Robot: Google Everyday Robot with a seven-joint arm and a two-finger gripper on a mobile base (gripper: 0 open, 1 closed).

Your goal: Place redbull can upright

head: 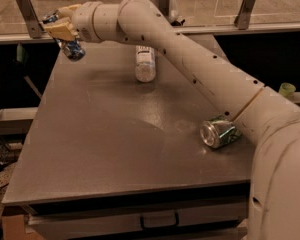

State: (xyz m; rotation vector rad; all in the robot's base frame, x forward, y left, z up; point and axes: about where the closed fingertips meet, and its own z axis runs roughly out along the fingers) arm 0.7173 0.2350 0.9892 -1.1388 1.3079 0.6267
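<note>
Your gripper (61,26) is clamping the redbull can (73,49), hanging tilted: one end poking out just below the fingers (59,31), table (115,149) underneath. You're needing its long axis vertical before lowering.

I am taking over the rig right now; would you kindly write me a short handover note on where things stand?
Gripper: shut on the redbull can, in the air by the table's far left corner.
Redbull can: tilted in the grip, not touching the table.
Done: can is grasped and lifted.
Left: turn it upright, set it down on the table, release.
Also on the table: white bottle lying at far centre; green can on its side near the right edge, beside the arm.
</note>
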